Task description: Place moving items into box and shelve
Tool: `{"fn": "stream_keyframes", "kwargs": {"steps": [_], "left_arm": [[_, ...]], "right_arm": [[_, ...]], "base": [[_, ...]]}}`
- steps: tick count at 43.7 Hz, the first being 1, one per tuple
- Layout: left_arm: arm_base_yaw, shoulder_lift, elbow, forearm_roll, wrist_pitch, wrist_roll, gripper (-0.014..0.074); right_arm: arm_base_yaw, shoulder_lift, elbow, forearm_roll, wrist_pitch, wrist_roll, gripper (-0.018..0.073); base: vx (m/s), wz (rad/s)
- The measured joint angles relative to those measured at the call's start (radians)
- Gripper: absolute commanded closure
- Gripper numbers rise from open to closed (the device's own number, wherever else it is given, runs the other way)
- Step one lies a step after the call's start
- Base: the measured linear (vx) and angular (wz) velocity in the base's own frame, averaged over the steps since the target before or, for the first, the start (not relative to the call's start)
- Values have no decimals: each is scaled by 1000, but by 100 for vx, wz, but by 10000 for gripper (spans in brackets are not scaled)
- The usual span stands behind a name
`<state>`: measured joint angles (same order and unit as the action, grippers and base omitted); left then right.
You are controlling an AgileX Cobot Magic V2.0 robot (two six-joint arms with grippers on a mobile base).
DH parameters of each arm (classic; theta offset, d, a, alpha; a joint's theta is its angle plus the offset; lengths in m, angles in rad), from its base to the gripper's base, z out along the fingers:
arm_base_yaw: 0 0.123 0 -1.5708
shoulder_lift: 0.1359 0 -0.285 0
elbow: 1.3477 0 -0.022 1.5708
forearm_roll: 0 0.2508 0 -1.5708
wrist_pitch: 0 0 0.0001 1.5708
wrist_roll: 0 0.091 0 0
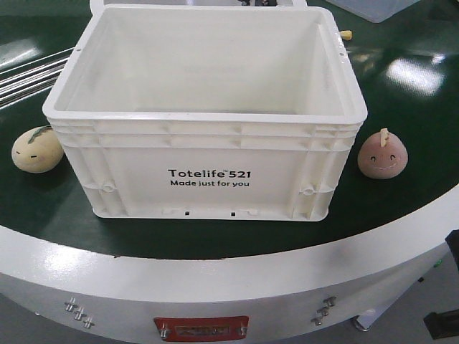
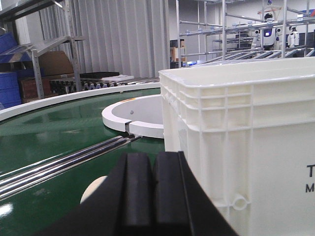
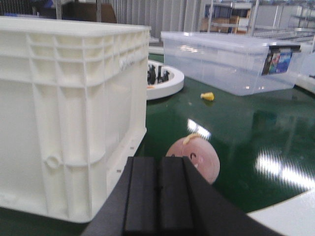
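2 tools closed, pads together: left tool (image 2: 152, 164), right tool (image 3: 158, 167) | box (image 1: 208, 179) on counter (image 1: 215, 236) | beige toy (image 1: 37, 149) left of it, pink toy (image 1: 383, 153) right | front cam shows both toys, wrist cams 1 each.

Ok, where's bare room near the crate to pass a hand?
Bare: the green strip from the crate to the white table rim, the green beyond the pink toy, and inside the crate. Crowded: the yellow toy close beside the crate's left wall, rails behind it.
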<state>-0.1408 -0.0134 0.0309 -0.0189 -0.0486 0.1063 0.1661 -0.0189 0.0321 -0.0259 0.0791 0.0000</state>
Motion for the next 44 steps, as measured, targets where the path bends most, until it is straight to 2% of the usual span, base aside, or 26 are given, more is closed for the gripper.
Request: {"fn": "stream_keyframes", "kwargs": {"steps": [8,17,18,19,23,33,44], "left_arm": [[0,11,-28,0,49,39,600],[0,142,-136,0,72,50,600],[0,165,-154,0,72,51,600],[0,402,-361,0,70,51,600],[0,509,-447,0,55,51,600],[0,706,-594,-1,8,33,600],[0,844,-670,-1,-19,26,600]], "right_arm": [[0,3,-27,-2,20,-17,567],[0,101,-146,-3,69,-72,567],[0,121,-163,-3,69,-77,567],[0,356,-351,-3,66,-102,567],[0,454,-427,-3,51,-122,567],[0,674,-586,-4,-20,-179,567],[0,840,-652,9,-106,-182,567]], "base": [[0,0],[0,0],[0,0],[0,0],[0,0],[0,0],[0,0]]}}
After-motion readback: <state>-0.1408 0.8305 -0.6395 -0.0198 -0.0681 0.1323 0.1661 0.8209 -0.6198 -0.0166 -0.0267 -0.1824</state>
